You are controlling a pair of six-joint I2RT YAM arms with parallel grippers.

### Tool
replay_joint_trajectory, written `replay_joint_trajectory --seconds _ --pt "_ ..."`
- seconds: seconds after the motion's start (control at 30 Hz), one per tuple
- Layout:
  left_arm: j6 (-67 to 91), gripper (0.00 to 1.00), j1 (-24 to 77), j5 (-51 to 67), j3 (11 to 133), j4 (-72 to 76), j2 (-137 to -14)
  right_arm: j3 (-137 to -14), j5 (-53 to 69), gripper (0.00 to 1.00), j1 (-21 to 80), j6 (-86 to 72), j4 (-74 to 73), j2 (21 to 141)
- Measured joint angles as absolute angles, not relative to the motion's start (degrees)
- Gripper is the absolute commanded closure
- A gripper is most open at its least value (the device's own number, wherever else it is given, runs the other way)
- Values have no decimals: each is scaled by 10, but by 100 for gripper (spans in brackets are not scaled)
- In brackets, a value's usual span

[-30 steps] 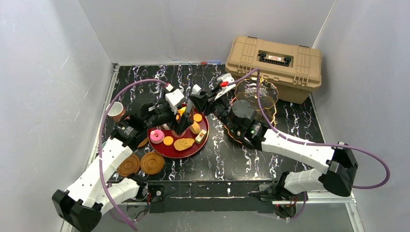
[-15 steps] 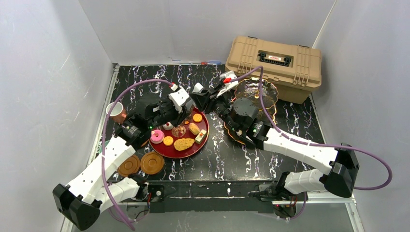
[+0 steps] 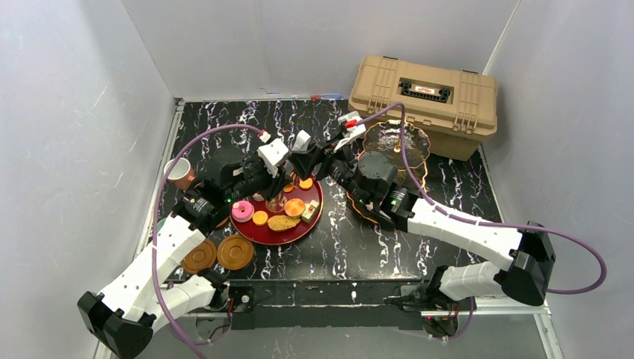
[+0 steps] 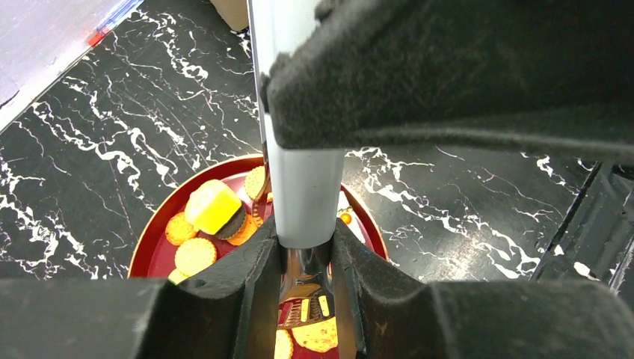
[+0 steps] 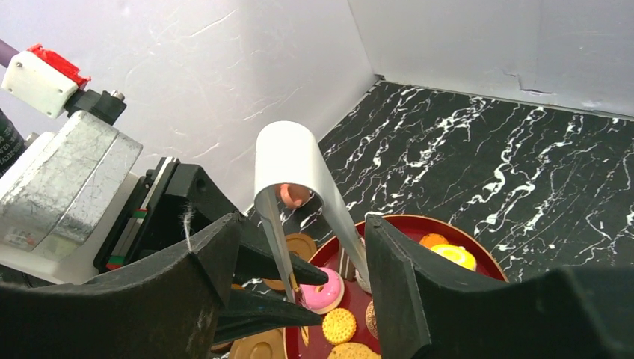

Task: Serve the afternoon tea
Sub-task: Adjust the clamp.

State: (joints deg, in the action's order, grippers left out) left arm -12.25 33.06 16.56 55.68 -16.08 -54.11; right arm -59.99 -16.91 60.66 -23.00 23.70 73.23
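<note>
With the left gripper clenched on the metal tongs over the pastries on the red tray, and the right gripper spread loose around their loop, a crooked withdrawal could snag the tongs and drop them.

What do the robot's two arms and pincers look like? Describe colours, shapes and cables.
The left arm and right arm have white shell links with black joints and bases. A purple cable runs along each. The left pincer and right pincer each have two broad, matt black fingers.
</note>
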Motion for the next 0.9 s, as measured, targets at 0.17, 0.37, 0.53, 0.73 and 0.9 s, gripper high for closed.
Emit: replay_joint_trajectory --seconds 0.17,0.37,0.53,0.73,0.9 --pt "-119 98 331 170 562 -168 -540 -600 -150 31 607 -244 230 733" --pt "-119 98 331 170 563 -179 -539 -600 -142 36 606 -253 227 744" --pt "-120 99 331 171 570 -185 -539 -600 -133 33 604 -258 222 766" --pt "-121 100 330 171 575 -190 -532 -600 -119 37 605 -272 214 780" --pt "-124 97 329 174 575 -194 -530 -600 -109 51 605 -276 216 780"
